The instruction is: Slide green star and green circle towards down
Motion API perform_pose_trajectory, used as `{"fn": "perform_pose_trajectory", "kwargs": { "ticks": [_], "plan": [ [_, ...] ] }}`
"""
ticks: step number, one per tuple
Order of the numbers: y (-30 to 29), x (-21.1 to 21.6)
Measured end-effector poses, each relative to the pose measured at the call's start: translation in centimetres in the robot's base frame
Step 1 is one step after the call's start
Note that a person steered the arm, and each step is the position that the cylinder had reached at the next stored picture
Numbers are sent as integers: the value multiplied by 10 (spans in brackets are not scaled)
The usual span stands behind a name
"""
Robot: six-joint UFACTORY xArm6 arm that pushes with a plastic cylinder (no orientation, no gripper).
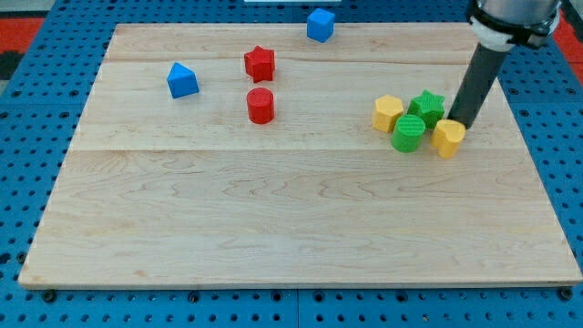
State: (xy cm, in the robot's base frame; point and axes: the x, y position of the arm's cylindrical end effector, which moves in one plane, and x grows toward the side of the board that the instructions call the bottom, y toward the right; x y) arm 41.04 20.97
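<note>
The green star and the green circle sit together at the view's right of the wooden board, the circle just below and left of the star. A yellow hexagon block touches them on the left and a yellow heart-shaped block lies on the right. My tip comes down from the view's top right and stands just right of the green star, just behind the yellow heart block.
A red star and a red cylinder stand at the upper middle. A blue block lies at the upper left and a blue cube at the top edge. Blue pegboard surrounds the board.
</note>
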Motion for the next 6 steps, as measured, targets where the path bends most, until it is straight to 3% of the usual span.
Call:
{"fn": "perform_pose_trajectory", "kwargs": {
  "ticks": [2,3,4,5,6],
  "plan": [
    [43,-41],
    [-21,-50],
    [-86,-22],
    [-94,-1],
    [-59,2]
  ]
}}
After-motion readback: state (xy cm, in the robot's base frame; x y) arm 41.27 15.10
